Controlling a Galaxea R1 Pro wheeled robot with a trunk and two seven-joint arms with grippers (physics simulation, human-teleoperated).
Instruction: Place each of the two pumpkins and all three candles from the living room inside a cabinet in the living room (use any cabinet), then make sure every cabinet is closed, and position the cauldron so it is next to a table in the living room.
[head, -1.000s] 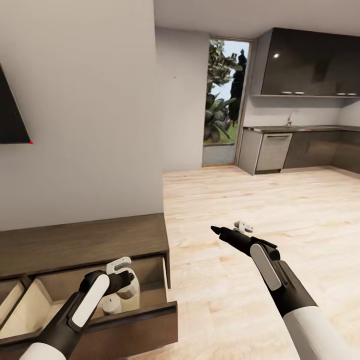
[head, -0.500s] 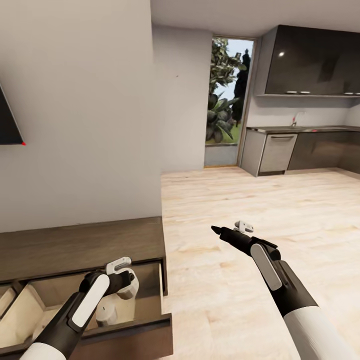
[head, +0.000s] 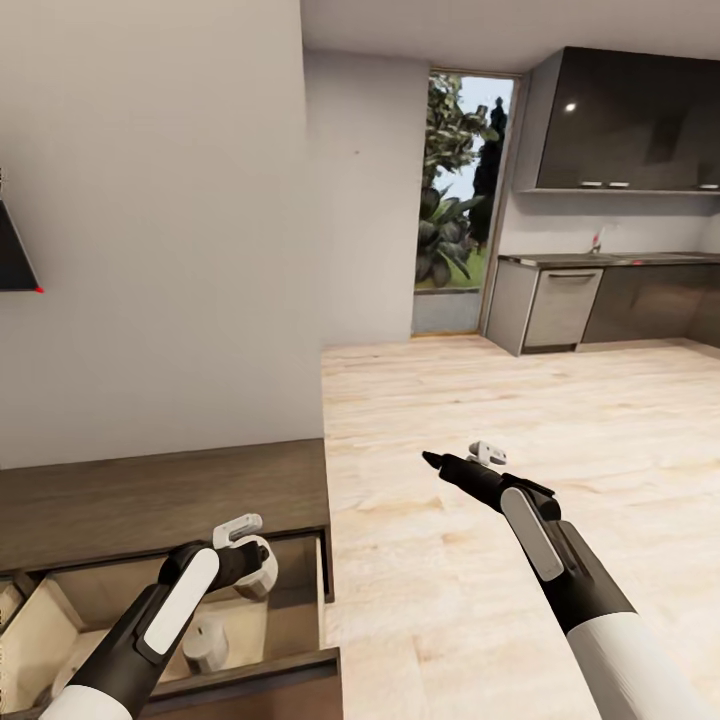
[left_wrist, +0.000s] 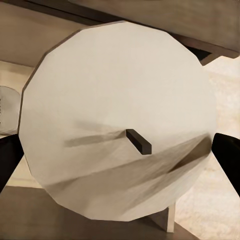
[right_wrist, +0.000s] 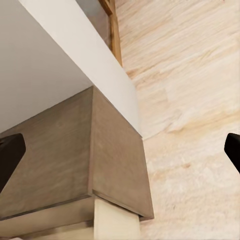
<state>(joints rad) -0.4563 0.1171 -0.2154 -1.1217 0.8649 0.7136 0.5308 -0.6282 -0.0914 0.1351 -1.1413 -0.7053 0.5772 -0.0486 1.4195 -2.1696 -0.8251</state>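
Here the left gripper (head: 243, 540) is holding a candle (left_wrist: 120, 125) between its fingers above the open drawer (head: 300, 600) of the cabinet (head: 160, 495), where another candle (head: 205, 645) is already sitting, so lowering and releasing looks next, while the right gripper (head: 462, 458) is hanging empty, fingers wide.

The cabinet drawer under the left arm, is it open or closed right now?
Open. The drawer of the cabinet is pulled out, showing its pale interior, with one candle standing inside and another held above by the left gripper.
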